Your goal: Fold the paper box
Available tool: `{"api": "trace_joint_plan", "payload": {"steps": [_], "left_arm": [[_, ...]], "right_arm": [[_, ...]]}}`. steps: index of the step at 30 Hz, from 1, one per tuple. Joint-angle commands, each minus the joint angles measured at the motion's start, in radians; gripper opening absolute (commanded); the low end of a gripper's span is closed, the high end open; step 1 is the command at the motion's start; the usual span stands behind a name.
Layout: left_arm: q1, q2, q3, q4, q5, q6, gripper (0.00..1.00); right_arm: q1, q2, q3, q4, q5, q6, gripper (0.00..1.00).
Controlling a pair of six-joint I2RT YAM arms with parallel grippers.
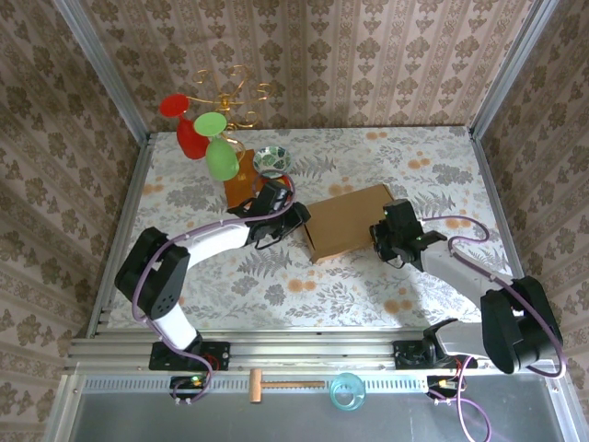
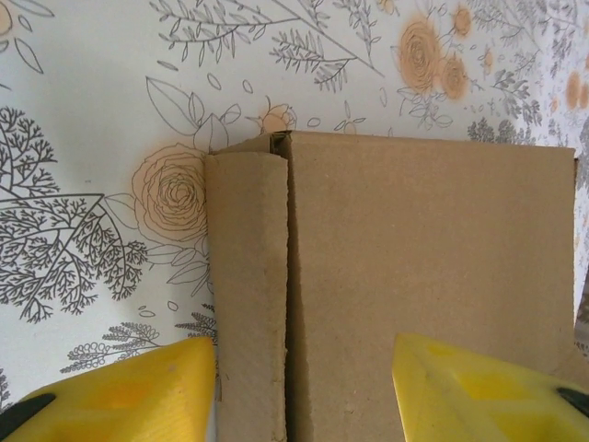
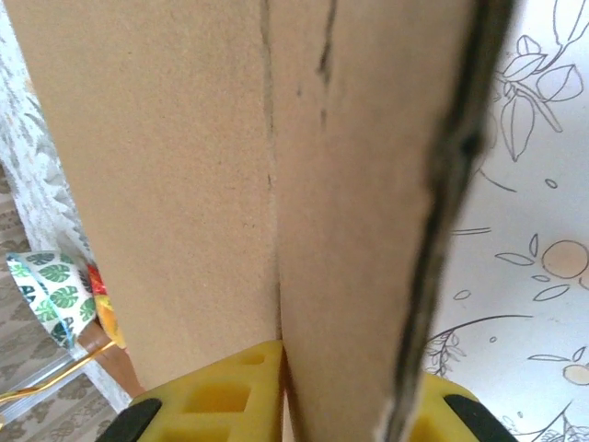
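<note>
the brown corrugated cardboard paper box (image 1: 348, 221) is lying under the left gripper (image 2: 304, 368), jaws parted. the right gripper (image 3: 350, 396) is straddling its flap, grip unclear.

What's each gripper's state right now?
Left gripper: open, astride the side flap of the paper box.
Right gripper: straddles an upright wall of the paper box; clamped or loose cannot be told.

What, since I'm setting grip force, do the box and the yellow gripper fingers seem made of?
The paper box: corrugated cardboard, matte brown, going by its fibrous face and raw layered edge. The left gripper's fingers: probably moulded or printed plastic, yellow with a dull sheen; the exact plastic can't be told.
</note>
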Motion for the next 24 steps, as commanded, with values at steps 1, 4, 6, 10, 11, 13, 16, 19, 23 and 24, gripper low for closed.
{"api": "trace_joint_plan", "payload": {"steps": [1,4,6,10,11,13,16,19,23,24], "left_arm": [[0.003,0.002,0.004,0.01,0.023,-0.013,0.54],[0.001,0.022,0.0,0.04,0.041,-0.013,0.53],[-0.002,0.045,0.004,0.063,0.062,-0.02,0.5],[-0.012,0.07,0.019,0.032,0.07,-0.018,0.48],[-0.012,0.07,0.017,0.024,0.066,-0.016,0.47],[-0.013,0.068,0.007,0.026,0.063,-0.019,0.44],[-0.011,0.079,-0.001,0.042,0.08,-0.019,0.41],[-0.012,0.085,-0.001,0.035,0.084,-0.012,0.4],[-0.013,0.089,-0.004,0.034,0.092,0.001,0.39],[-0.012,0.093,-0.003,0.036,0.098,0.002,0.39]], "right_arm": [[-0.007,0.03,0.024,-0.09,-0.025,-0.031,0.2],[-0.008,0.048,0.026,-0.105,-0.042,-0.034,0.23],[-0.011,0.054,0.025,-0.105,-0.051,-0.04,0.27],[-0.024,0.037,0.086,-0.194,-0.045,-0.138,0.45],[-0.029,0.031,0.12,-0.239,-0.036,-0.177,0.5],[-0.044,0.017,0.194,-0.353,-0.019,-0.288,0.57],[-0.083,-0.013,0.296,-0.527,0.013,-0.445,0.65],[-0.155,-0.059,0.346,-0.602,0.022,-0.589,0.67],[-0.266,-0.086,0.366,-0.565,-0.029,-0.755,0.69],[-0.282,-0.081,0.379,-0.559,-0.027,-0.787,0.7]]}}
